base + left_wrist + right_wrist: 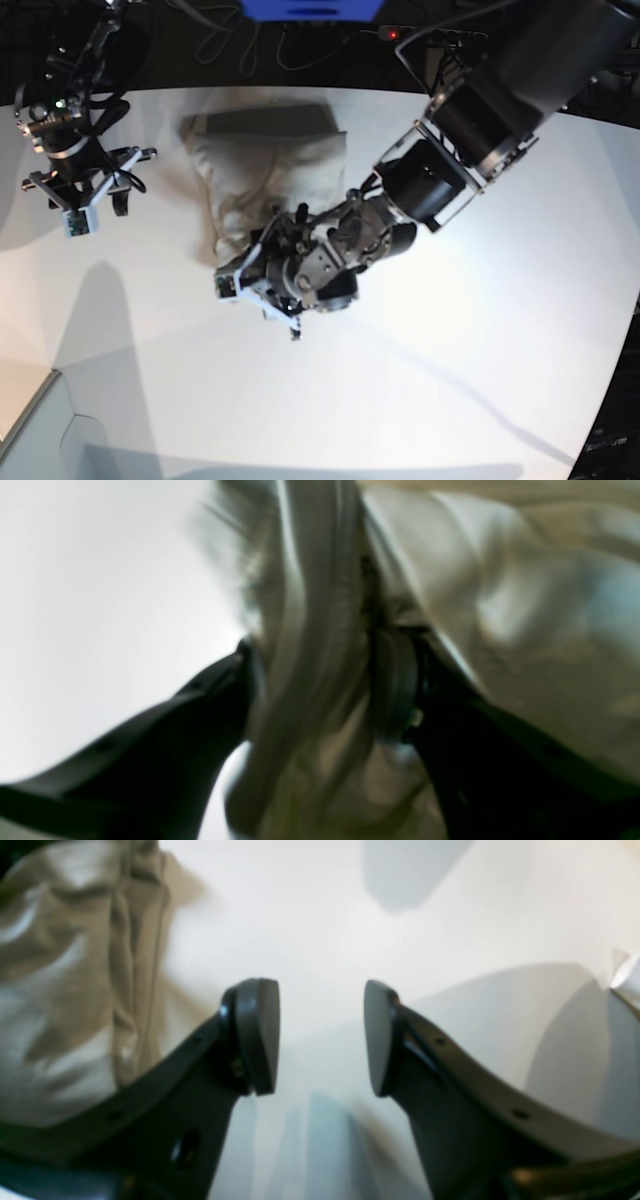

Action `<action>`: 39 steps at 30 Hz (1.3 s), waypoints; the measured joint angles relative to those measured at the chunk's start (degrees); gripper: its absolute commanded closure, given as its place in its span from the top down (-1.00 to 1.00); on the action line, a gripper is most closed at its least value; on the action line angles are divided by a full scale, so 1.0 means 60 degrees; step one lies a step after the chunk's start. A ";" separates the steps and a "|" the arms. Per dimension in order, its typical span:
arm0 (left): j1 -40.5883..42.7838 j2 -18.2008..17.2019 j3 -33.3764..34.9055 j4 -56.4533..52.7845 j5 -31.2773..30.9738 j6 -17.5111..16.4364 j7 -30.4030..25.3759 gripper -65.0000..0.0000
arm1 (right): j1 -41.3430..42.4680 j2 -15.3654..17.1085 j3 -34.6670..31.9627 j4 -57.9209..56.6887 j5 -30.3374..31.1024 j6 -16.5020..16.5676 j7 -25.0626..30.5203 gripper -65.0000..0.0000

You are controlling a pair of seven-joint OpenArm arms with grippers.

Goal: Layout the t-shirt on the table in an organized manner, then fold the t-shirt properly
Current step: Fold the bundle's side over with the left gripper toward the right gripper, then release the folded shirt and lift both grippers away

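The light beige t-shirt (pixel 270 165) lies bunched and wrinkled on the white table (pixel 450 350), toward its back left. My left arm (pixel 330 250) reaches down over the shirt's near edge. In the left wrist view the left gripper (pixel 312 680) has its jaws spread wide, and a blurred bunch of t-shirt (pixel 500 605) fabric runs through the gap. My right gripper (pixel 85 200) hangs to the left of the shirt. It is open (pixel 320 1035) with only bare table (pixel 325 915) between its pads, and the t-shirt (pixel 65 980) is off to one side.
Dark cables and a blue box (pixel 310 8) line the table's back edge. The table's curved edge (pixel 30 410) cuts the lower left corner. The arms cast shadows on the table (pixel 120 320). A small pale object (pixel 627 980) shows at the right wrist view's edge.
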 measured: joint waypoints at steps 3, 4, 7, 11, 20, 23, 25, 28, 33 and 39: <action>0.0000 -0.0062 -0.0036 0.0444 0.0000 0.0007 -0.0011 -0.03 | 0.0000 -0.0033 -0.0004 0.0000 0.0000 -0.0004 0.0007 -0.23; 0.0004 -0.0138 -0.0029 0.0648 -0.0044 0.0004 -0.0022 -0.03 | 0.0000 -0.0051 -0.0004 0.0000 -0.0004 0.0000 0.0000 -0.23; -0.0033 -0.0361 -0.0029 0.1053 -0.0004 0.0000 -0.0011 -0.03 | -0.0066 -0.0029 -0.0029 0.0000 0.0000 0.0000 0.0004 -0.23; -0.0022 -0.0918 -0.0029 0.1803 -0.0102 0.0000 -0.0015 -0.03 | -0.0219 -0.0291 -0.0040 0.0175 -0.0007 -0.0004 0.0018 -0.23; 0.0441 -0.1585 -0.1774 0.3013 -0.0080 -0.0040 0.0015 -0.03 | -0.0339 -0.0922 -0.0222 0.0393 -0.0007 0.0000 0.0000 -0.23; 0.0714 -0.1617 -0.2714 0.3519 -0.0036 -0.0033 0.0004 -0.04 | -0.0619 -0.0820 -0.0943 0.0455 -0.0025 0.0000 0.0022 -0.30; 0.0871 -0.1588 -0.3457 0.3814 0.0004 -0.0033 0.0069 -0.04 | -0.0969 -0.0856 -0.1668 0.0674 -0.0022 0.0000 -0.0011 -0.44; 0.1512 -0.1446 -0.5814 0.4597 -0.0106 -0.0022 -0.0117 -0.04 | -0.1348 -0.0856 -0.2812 0.1071 -0.0007 0.0000 -0.0011 -0.71; 0.2769 -0.1639 -0.9868 0.5643 0.0146 0.0135 0.0142 -0.04 | -0.1515 -0.0816 -0.4269 0.1035 -0.0033 0.0000 -0.0007 -1.00; 0.3989 -0.2146 -1.2258 0.5992 -0.0025 0.0044 0.0076 -0.04 | -0.1439 -0.0812 -0.5217 -0.0379 0.0015 0.0000 0.0080 -1.00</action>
